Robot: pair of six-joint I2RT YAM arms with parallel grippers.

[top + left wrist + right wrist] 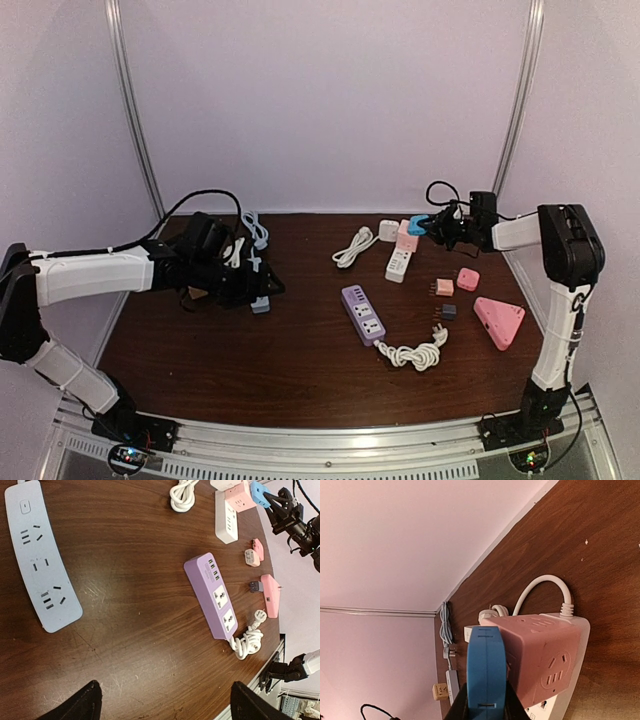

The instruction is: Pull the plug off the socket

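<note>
Right end effector [485,706] clamped on the blue plug [486,667], which sits against the pink socket cube [542,657] near the counter's [300,375] far-right corner. Left end effector [264,287] spread apart near the left edge.

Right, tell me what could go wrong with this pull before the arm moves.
1. The right gripper is shut on the blue plug, but nothing holds down the pink cube socket. The left gripper hangs open far off, so the cube and the white strip under it may lift along.
2. The grip takes only the plug's near end, so it might slip off under load.
</note>
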